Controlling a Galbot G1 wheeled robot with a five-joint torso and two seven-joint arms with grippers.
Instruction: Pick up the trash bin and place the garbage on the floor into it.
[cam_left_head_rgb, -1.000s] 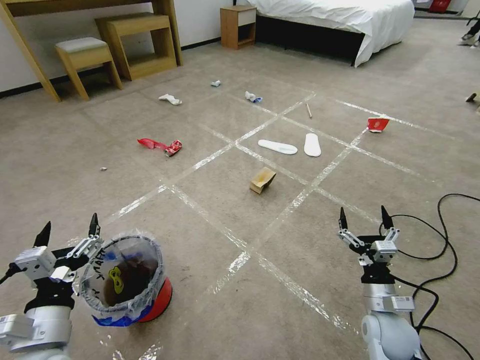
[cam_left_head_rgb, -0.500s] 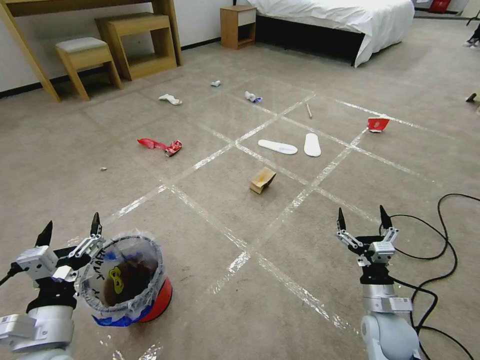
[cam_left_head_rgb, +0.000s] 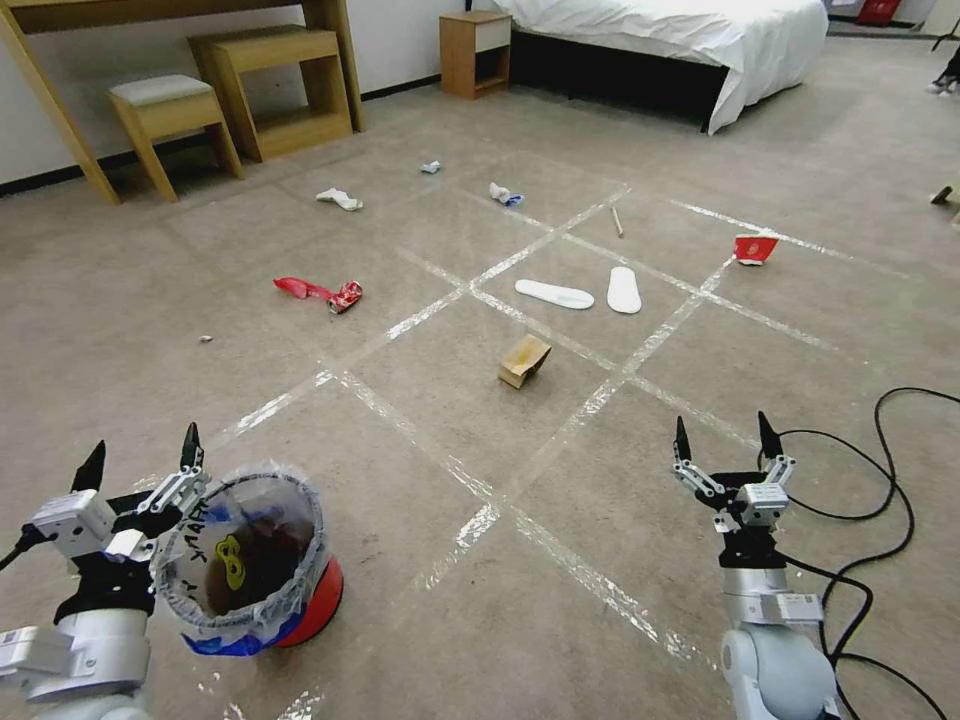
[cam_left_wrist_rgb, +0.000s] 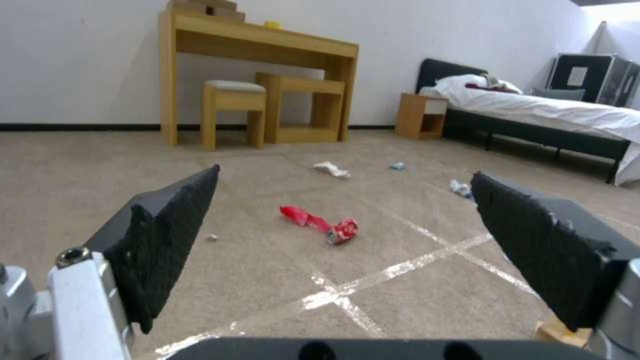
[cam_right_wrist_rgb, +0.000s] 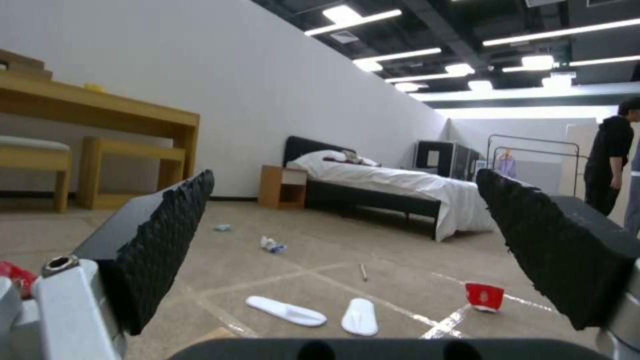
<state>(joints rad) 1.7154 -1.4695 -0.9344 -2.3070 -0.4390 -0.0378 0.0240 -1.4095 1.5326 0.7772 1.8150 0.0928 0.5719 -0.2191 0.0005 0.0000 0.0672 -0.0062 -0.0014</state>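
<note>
Beige carpet, the floor (cam_left_head_rgb: 520, 600), runs away ahead of both claws, crossed by shiny tape lines (cam_left_head_rgb: 560, 430). Just beside the left claw (cam_left_head_rgb: 140, 462), on its inner side, stands the trash bin (cam_left_head_rgb: 318, 600), red, with its crinkly bag (cam_left_head_rgb: 250, 560) puffed over the rim; one fingertip sits close to the plastic, though I cannot tell if it touches. That claw is spread wide and holds nothing. The right claw (cam_left_head_rgb: 718, 436) hangs low over bare carpet, well apart from the bin, equally spread and empty, with a black cable (cam_left_head_rgb: 890, 480) looping on its outer side. Ahead of the claws the garbage lies scattered: two white slippers (cam_left_head_rgb: 555, 293), a brown cardboard box (cam_left_head_rgb: 524, 360) nearer in, a red carton (cam_left_head_rgb: 755, 247), red wrappers (cam_left_head_rgb: 322, 291) straight ahead of the left claw, crumpled papers (cam_left_head_rgb: 340, 198) and a thin stick (cam_left_head_rgb: 618, 221) farthest off. The bin is not yet lifted. To do it well, I'd say the left claw should straddle the rim, one finger inside and one outside, and pinch wall and bag together, low enough that the liner doesn't simply pull free.
</note>
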